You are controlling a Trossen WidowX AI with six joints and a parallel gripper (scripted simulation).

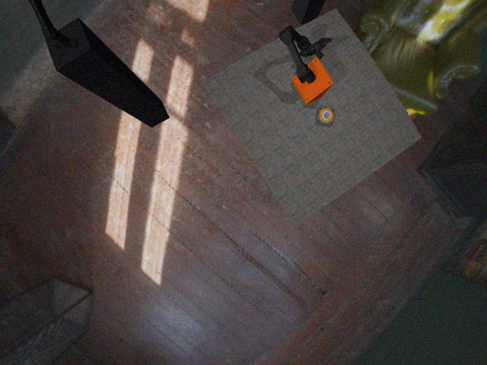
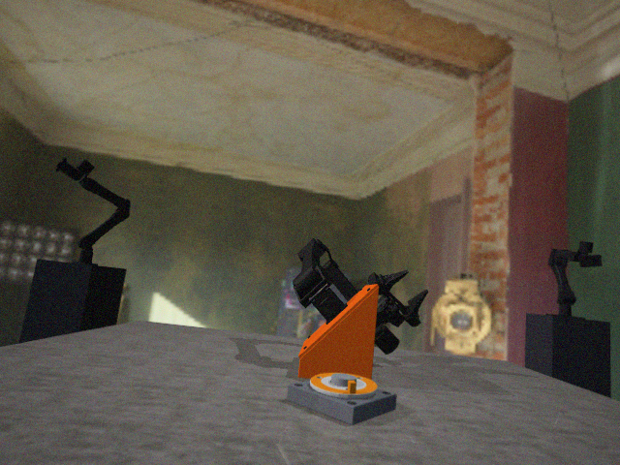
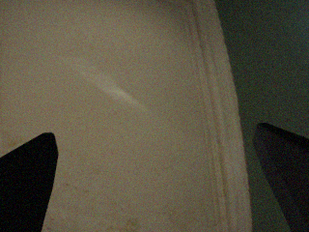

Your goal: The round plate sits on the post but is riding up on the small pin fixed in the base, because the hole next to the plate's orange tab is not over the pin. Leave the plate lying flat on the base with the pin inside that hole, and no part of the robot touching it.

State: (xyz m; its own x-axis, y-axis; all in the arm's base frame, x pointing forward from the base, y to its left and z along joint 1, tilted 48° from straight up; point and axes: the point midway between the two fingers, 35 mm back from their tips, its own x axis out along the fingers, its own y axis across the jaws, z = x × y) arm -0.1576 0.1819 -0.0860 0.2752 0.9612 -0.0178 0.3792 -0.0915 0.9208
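The plate (image 2: 343,384) sits on its grey base (image 2: 341,400), at 5 o'clock from the pincer (image 2: 404,294), which gapes wide and empty. It looks light, stiff and thin: grip the orange tab (image 2: 352,386).

- One round plate (image 2: 343,384), orange-rimmed, on one grey base (image 2: 341,400).
- One orange tab (image 2: 352,386) on the plate.
- One orange wedge-shaped block (image 2: 345,340) just beyond the base.
- One arm with one gripper (image 2: 406,294), fingers wide apart (two dark fingertips in the wrist view).
- Two dark pedestals (image 2: 71,298), far left and far right, each carrying a black stand.
- One grey table top (image 2: 150,390).
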